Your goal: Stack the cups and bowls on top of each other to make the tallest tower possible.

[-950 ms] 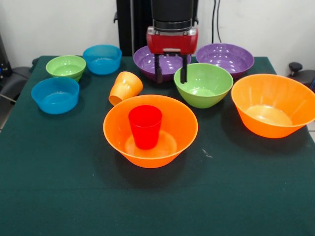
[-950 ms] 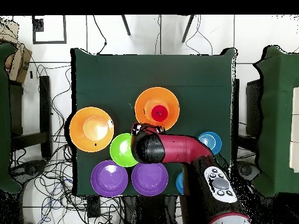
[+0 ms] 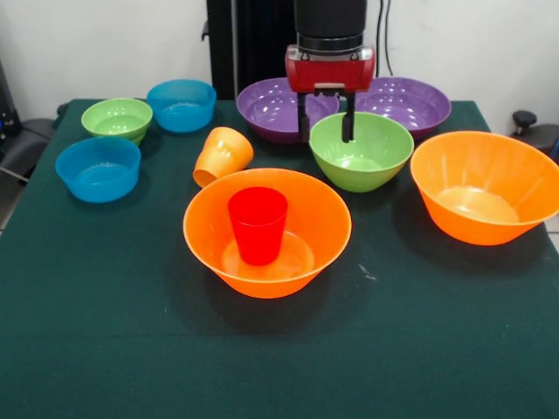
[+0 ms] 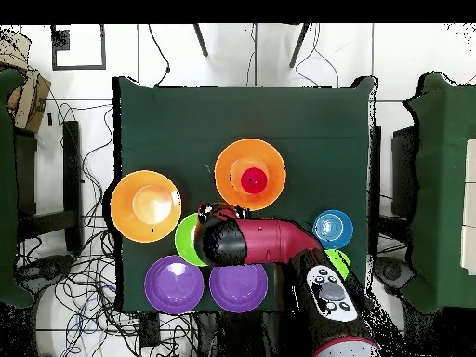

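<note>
- Fingers (image 3: 326,122) apart, holding nothing, hanging by the left rim of the medium green bowl (image 3: 361,153); one tip sits just outside that rim, the other over the bowl's inside.
- Two purple bowls (image 3: 272,109) (image 3: 409,102) lie just behind the fingers, one to each side.
- Red cup (image 3: 258,224) stands upright inside a large orange bowl (image 3: 266,231), nearer the camera than the fingers and well apart from them.
- Orange cup (image 3: 222,155) lies tipped on the green surface (image 3: 105,305), near the fingers, on the blue-bowl side.
- Second large orange bowl (image 3: 486,185) sits on the opposite side.
</note>
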Motion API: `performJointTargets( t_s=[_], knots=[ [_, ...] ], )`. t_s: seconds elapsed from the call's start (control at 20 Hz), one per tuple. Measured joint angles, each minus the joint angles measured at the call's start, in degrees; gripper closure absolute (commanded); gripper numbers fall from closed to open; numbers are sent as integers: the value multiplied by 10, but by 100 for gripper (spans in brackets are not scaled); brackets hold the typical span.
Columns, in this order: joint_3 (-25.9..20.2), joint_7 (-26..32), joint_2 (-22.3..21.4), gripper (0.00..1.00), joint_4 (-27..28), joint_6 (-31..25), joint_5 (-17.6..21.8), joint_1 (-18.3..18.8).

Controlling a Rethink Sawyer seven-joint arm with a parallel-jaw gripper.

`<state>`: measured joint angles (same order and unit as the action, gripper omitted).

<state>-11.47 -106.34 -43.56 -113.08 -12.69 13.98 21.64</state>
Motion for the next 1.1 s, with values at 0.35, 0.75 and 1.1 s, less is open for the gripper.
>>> performJointTargets(
  t_s=[0.35,0.75,1.1],
  knots=[
    [12,-8,10,0,0,8,-5,-39],
    [15,-22,28,0,0,15,-7,-59],
    [15,-23,25,0,-10,21,-8,-44]
  ],
)
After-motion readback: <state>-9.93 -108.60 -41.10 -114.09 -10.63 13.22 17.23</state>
